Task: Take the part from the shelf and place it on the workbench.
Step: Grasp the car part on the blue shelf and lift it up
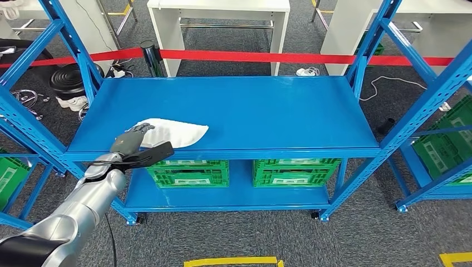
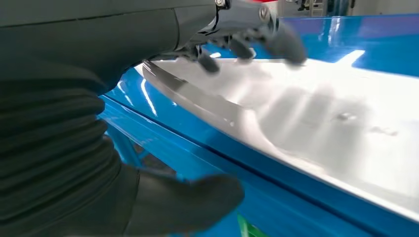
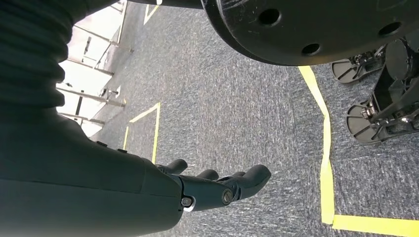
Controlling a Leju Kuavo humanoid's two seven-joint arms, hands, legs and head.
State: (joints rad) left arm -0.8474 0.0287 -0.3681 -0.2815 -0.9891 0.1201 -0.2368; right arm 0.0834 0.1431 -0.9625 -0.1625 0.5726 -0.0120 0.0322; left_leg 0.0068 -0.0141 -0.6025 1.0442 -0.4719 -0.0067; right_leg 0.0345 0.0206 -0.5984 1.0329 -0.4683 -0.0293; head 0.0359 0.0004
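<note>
the blue shelf [image 1: 267, 111] carries the white part [image 1: 175, 132] at its front left edge; it looks thin, stiff, light, slippery; the left hand [image 1: 133, 142] is closing over its overhanging edge, thumb beneath; the right hand [image 3: 217, 185] hangs released.

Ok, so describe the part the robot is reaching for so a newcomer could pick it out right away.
Find the blue shelf straight ahead and look at its top deck, near the front left corner. The part lies flat there, a pale, glossy, rounded sheet under the left hand. It is the one white thing on that deck; the green crates sit below.
</note>
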